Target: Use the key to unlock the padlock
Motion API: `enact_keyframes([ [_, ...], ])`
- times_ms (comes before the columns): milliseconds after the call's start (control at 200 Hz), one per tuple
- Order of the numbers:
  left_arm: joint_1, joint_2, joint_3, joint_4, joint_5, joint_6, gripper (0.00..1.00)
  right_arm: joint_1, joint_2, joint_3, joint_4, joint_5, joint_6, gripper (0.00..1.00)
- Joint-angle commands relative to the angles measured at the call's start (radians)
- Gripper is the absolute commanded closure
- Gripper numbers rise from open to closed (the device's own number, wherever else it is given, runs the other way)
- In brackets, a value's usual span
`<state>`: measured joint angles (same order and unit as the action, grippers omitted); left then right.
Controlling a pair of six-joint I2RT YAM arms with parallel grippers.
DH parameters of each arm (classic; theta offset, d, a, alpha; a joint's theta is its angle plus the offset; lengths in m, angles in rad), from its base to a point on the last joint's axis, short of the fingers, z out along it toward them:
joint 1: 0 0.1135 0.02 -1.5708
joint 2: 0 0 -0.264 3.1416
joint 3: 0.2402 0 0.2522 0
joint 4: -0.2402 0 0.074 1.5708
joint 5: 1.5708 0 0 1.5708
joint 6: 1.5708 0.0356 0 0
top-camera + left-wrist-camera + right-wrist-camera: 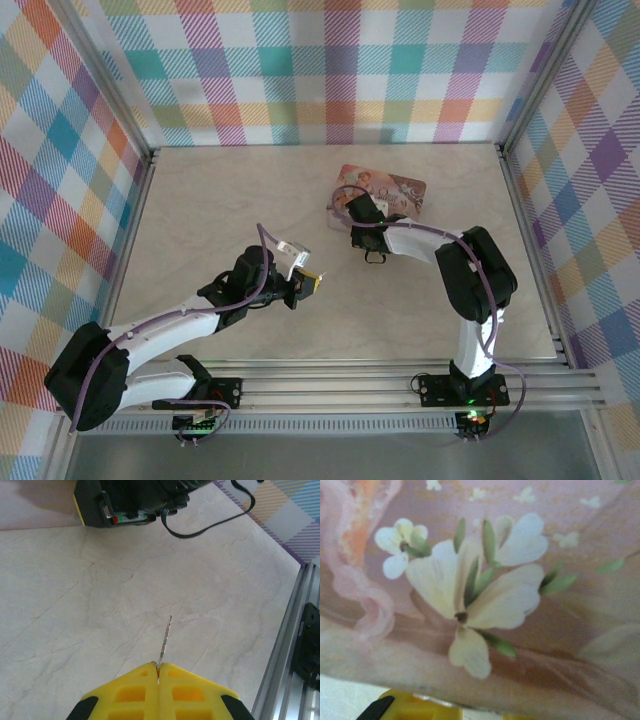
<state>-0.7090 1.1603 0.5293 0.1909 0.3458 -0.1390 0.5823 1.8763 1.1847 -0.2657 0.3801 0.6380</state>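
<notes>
The left arm reaches from its base at the near-left corner up and to the right across the beige marble-patterned table top (200, 210). Its forearm lies low and its wrist turns towards the middle of the table. The left gripper (305, 284) hangs over bare table, well apart from the flat pink illustrated box (395, 188). In the left wrist view its yellow fingers (190, 690) are pressed together with no gap. They pinch the thin silver metal key (165, 640), which is seen edge-on and sticks out forward from between the tips, above the table surface.

The right arm rises from its base at the near-right, bends sharply at a raised elbow and stretches left and away. The right gripper (350, 206) is down at the near-left edge of the pink box. In the right wrist view the box's flower print (475, 595) is very close and blurred, and parts of both yellow fingers show at the bottom. From this I cannot tell how far the right jaws stand apart, nor whether they hold anything.

The small gold-yellow padlock cannot be picked out. Whether it sits under the right gripper cannot be told.
</notes>
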Motion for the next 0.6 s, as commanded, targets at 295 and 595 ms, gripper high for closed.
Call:
enact_keyframes([
  [295, 0.009, 0.028, -0.036, 0.121, 0.052, 0.089, 1.0, -0.039, -0.194, -0.036, -0.122, -0.337, -0.081, 0.99],
  [595, 0.01, 0.167, -0.025, 0.342, 0.05, 0.039, 1.0, -0.112, -0.242, 0.013, -0.253, -0.686, -0.076, 1.0],
])
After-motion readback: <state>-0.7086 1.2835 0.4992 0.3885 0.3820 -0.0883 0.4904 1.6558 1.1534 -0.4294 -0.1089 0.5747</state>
